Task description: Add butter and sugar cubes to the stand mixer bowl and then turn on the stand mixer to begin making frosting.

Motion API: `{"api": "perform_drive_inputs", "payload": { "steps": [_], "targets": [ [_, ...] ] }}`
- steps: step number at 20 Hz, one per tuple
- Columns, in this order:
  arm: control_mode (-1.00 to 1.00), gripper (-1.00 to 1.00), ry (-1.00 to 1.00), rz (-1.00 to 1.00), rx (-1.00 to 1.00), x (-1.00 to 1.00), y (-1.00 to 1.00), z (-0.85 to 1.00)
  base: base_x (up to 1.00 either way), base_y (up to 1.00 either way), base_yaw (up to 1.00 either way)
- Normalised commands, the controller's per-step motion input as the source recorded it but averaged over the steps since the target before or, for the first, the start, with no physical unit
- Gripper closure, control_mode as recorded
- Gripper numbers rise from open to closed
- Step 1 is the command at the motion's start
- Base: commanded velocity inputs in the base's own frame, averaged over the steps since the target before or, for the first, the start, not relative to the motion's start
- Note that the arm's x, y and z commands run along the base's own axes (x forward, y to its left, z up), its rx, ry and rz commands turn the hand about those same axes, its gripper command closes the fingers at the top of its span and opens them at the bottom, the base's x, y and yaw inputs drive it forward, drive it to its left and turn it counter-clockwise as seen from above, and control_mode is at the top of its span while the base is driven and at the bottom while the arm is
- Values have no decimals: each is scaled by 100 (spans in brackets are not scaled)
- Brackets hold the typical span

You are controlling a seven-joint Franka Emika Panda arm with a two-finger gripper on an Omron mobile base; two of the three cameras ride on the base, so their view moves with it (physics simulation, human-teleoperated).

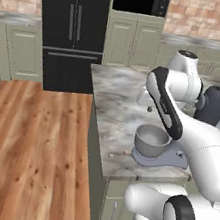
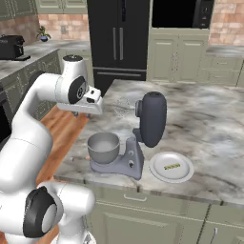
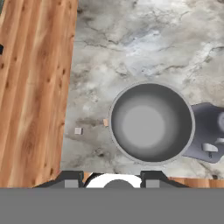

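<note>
- The table [image 2: 209,119] is a big grey marble island with pale green cupboards under it. A brown wood floor [image 1: 30,144] lies beside it.
- A tall black fridge [image 1: 70,24] stands at the far wall.
- The stand mixer [image 2: 143,138] sits near the front edge of the table. Its dark head [image 2: 152,119] is tipped up and back. Its pale base lies flat on the marble.
- The stand mixer bowl [image 3: 151,123] sits on the mixer's base. It is round, grey and shiny, and nothing is in it.
- A flat white plate [image 2: 171,167] lies just beside the mixer's base, on its right in the right base view.
- The butter [image 2: 172,166] is a thin yellow stick. It lies on the plate, apart from the bowl.
- The tool [image 3: 111,180] hangs above the table and looks straight down on the bowl. Its two dark tips stand wide apart, and nothing is between them.
- A tiny pale cube [image 3: 78,131] lies on the marble near the bowl. A tiny tan one [image 3: 105,122] lies right at the bowl's rim. I cannot tell what these two are.
</note>
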Motion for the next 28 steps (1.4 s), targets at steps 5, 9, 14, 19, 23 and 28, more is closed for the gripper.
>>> {"api": "perform_drive_inputs", "payload": {
  "steps": [5,9,14,19,23,28],
  "targets": [
    [100,-100,0,0,0,0,0,0,-14,-1,0],
    [100,-100,0,0,0,0,0,0,-58,-27,0],
    [100,-100,0,0,0,0,0,0,-25,-27,0],
    [100,-100,0,0,0,0,0,0,0,-56,0],
    [100,-100,0,0,0,0,0,0,0,-62,0],
    [100,-100,0,0,0,0,0,0,0,-52,0]
  ]
}}
